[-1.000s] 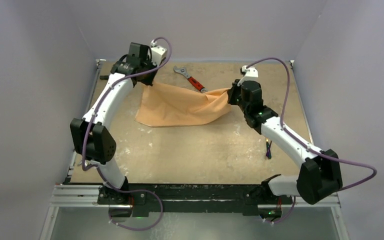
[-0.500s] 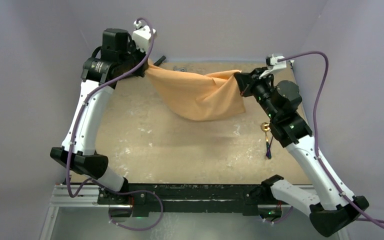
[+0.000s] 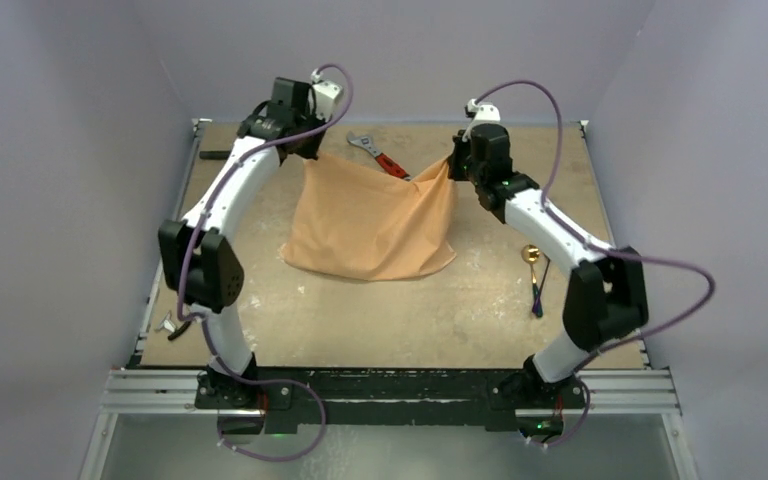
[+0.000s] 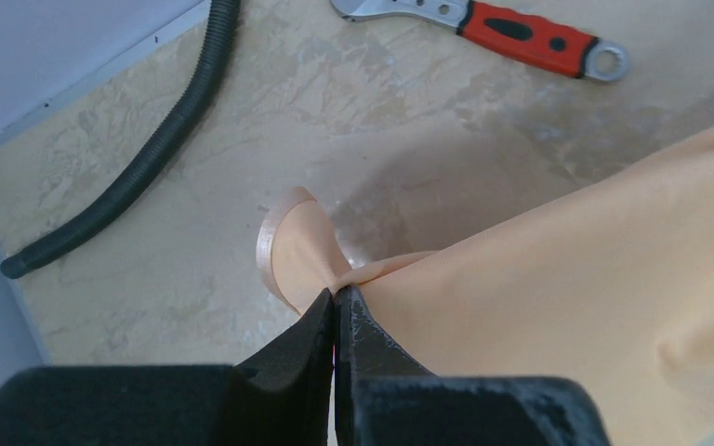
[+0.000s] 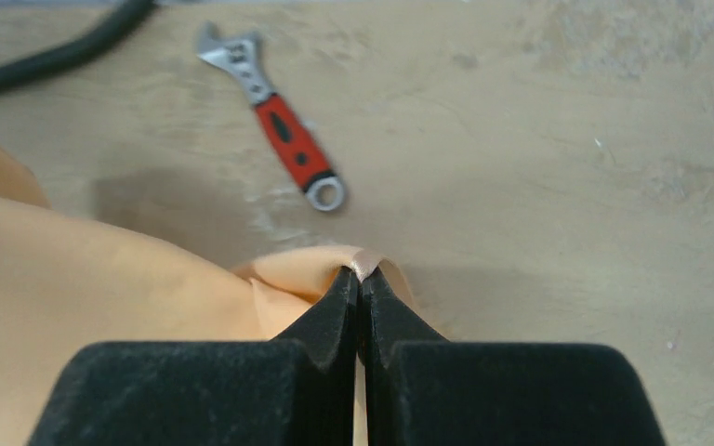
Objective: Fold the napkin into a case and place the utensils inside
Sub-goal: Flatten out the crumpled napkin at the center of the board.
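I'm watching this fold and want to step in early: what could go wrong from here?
The left gripper and right gripper each pinch only a small corner of the napkin, so a corner might slip free. The cloth's far edge hangs near the wrench; lowering it there might drape over or drag it.

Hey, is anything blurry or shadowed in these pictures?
Top view: evenly lit, sharp, faint shadow under the napkin. Left wrist view: near fingers blurred, dark shadow on the table beside it. Right wrist view: slightly soft overall, wrench included.
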You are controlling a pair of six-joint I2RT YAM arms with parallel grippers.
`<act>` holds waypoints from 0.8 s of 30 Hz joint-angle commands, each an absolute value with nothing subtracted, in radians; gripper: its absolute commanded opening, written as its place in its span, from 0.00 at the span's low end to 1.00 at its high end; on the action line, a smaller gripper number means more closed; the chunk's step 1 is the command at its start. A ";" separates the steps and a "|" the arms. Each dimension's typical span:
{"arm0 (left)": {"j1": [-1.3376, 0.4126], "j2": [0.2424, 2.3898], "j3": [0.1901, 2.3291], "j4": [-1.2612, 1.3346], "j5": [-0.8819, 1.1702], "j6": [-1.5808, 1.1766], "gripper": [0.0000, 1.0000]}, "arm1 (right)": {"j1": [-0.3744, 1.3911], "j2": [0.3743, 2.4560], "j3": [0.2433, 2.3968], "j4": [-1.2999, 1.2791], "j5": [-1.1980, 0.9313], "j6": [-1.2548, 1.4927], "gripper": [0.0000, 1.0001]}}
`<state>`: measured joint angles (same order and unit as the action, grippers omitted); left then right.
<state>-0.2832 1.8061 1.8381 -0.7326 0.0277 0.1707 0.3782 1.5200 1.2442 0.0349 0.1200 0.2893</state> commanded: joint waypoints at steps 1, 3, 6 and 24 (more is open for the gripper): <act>-0.294 1.929 1.864 -0.583 -0.128 0.164 0.00 | 0.351 1.660 1.355 0.164 0.207 0.238 0.00; -0.295 1.958 1.855 -0.588 -0.191 0.210 0.20 | 0.350 1.727 1.401 0.153 0.192 0.223 0.06; -0.295 1.909 1.782 -0.599 -0.219 0.283 0.55 | 0.350 1.733 1.407 0.160 0.256 0.233 0.50; -0.278 1.563 1.116 -0.781 0.054 0.754 0.82 | 0.443 1.338 0.792 -0.058 0.235 0.500 0.88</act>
